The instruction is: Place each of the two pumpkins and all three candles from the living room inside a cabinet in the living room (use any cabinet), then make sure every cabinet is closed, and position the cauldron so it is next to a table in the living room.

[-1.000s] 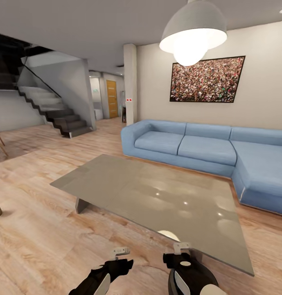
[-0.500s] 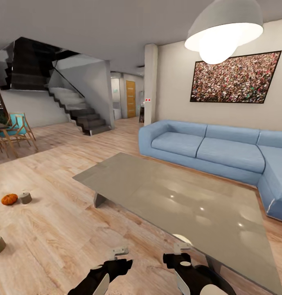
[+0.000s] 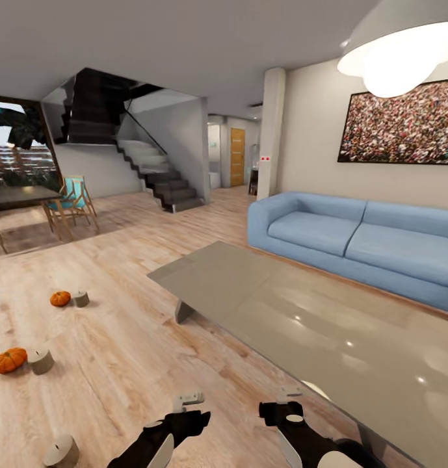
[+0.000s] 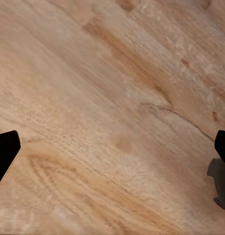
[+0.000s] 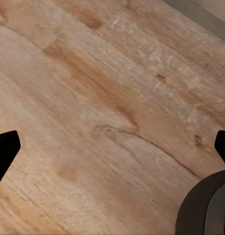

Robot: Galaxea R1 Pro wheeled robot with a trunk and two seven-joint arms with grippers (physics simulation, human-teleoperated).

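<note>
Jaws on both grippers stand wide and empty, left gripper (image 3: 188, 400) and right gripper (image 3: 289, 392) tucked low, aimed at the floor (image 4: 112, 98). Two pumpkins (image 3: 60, 298) and three candles (image 3: 41, 361) sit leftward, apart from the table (image 3: 302, 325).

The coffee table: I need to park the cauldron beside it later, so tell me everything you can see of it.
The coffee table is low and rectangular, with a glossy grey-beige top that mirrors the ceiling lights as bright spots. One slanted grey slab leg shows under its near corner. It stands on the wooden floor in front of the blue sofa, apart from it. Its top looks bare, and it runs out of the head view at the right.
</note>
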